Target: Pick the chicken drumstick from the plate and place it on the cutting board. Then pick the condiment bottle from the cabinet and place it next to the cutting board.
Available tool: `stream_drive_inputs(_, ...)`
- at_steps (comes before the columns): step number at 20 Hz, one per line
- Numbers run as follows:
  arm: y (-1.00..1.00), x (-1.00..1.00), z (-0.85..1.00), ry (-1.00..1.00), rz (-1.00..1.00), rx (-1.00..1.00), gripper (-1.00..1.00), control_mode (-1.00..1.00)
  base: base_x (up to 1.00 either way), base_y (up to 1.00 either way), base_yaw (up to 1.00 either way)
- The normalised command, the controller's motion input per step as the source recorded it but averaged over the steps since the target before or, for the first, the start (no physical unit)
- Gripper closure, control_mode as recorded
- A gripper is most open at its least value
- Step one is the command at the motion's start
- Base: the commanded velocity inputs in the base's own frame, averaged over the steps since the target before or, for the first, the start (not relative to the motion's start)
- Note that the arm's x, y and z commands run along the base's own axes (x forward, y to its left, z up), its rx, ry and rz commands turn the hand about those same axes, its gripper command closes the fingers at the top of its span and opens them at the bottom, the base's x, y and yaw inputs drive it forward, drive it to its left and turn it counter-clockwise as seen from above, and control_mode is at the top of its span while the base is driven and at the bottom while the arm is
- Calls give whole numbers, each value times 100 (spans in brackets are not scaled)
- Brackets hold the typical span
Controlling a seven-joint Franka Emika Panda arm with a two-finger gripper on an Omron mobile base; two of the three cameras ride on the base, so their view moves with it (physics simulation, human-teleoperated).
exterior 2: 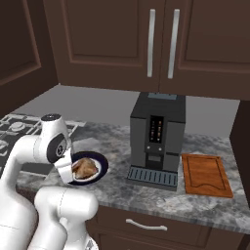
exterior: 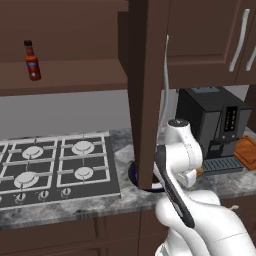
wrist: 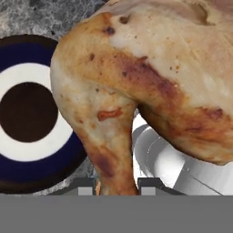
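Grey speckled counter point(exterior: 75, 207) runs under dark brown wall cabinets in the left base view, with a gas hob point(exterior: 55, 167) to the left; the condiment bottle point(exterior: 32, 61) stands upright on the open cabinet point(exterior: 65, 75) shelf, and that cabinet's swung-out door point(exterior: 147, 90) hangs edge-on just beside the arm, hiding most of the plate point(exterior: 134, 176). From the right base view, the chicken drumstick point(exterior 2: 84, 168) sits over the plate close to the wrist, a coffee machine point(exterior 2: 156, 139) stands between it and the cutting board point(exterior 2: 206, 175), which lies bare near the counter's right end. Looking along the hand, the gripper point(wrist: 117, 184) has its fingers pinched on the drumstick's thin bone end, the plate showing apart behind it. To carry well, I judge the meat should be raised well clear of the rim, then swung forward of the machine's drip tray, minding the open door edge on the left.
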Motion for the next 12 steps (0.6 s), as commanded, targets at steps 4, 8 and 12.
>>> stream_drive_inputs(4, -46, -52, 32, -3, 18, 0, 100, -100, 0, 0, 0)
stream_drive_inputs(8, -45, -47, 28, -1, 21, 0, 100, -100, 0, 0, 0)
stream_drive_inputs(12, -45, -31, 24, 0, 24, -2, 100, -100, 0, 0, 0)
